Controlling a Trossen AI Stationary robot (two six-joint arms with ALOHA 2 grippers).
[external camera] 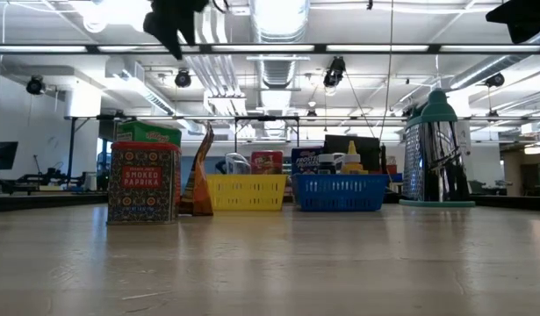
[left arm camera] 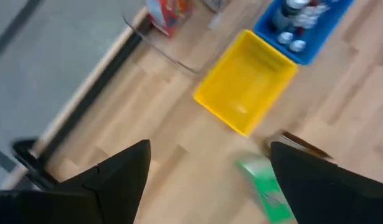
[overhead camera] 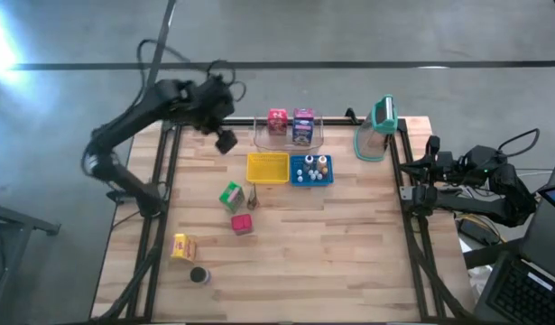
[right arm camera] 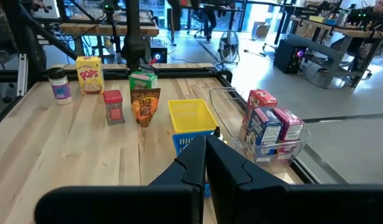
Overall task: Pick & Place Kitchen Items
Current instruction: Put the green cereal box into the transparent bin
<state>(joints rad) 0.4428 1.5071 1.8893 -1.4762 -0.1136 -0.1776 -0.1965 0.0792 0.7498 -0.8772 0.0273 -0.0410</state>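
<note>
Above table's far left: left gripper (overhead camera: 225,140), jaws spread.
Advice: descend squarely over small green carton (overhead camera: 231,196).

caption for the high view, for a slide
Left gripper hovers open above the table's far left, near the yellow basket; right gripper waits shut at the right edge.

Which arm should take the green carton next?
Left. Its open end effector hovers above the table near the green carton. The right end effector is shut and parked over the table's right edge.
</note>
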